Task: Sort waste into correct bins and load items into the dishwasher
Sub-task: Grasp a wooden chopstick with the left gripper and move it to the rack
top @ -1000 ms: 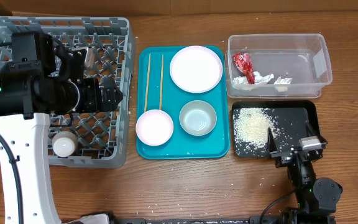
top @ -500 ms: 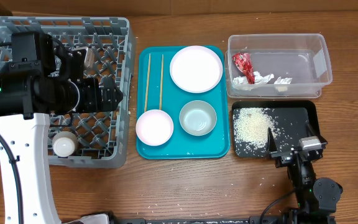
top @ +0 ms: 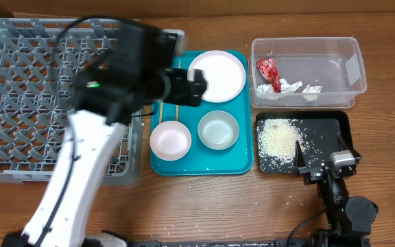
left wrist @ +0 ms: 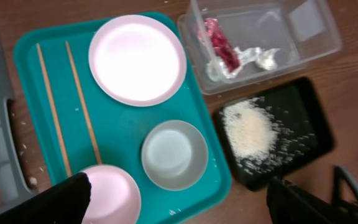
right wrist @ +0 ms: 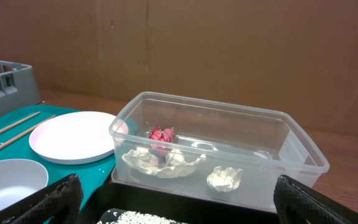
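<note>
The red wrapper (top: pixel 267 70) and white scraps (top: pixel 299 87) lie in the clear tub (top: pixel 354 68), in its left half. The rice (top: pixel 278 137) is heaped in the black tray (top: pixel 340 125), just in front of the tub, with stray grains in the tray beside the heap. The teal tray (top: pixel 204 165) sits between the grey rack (top: pixel 19 96) and the bins. It holds the pink plate (top: pixel 219 75) back right, the grey-green bowl (top: pixel 218 130) in front of it, the pink bowl (top: pixel 170 140) front left, and the chopsticks (left wrist: pixel 82 99) side by side along the left edge. The dishes look empty. The tabletop is brown wood, with a plain brown wall (right wrist: pixel 229 50) behind. The left arm (top: pixel 81 165) reaches from the near left across the rack. The left fingers (left wrist: pixel 58 199) are spread wide above the teal tray, wrist camera looking down. The right fingers (right wrist: pixel 51 199) are also apart, low at the black tray's near right corner, facing the tub.
</note>
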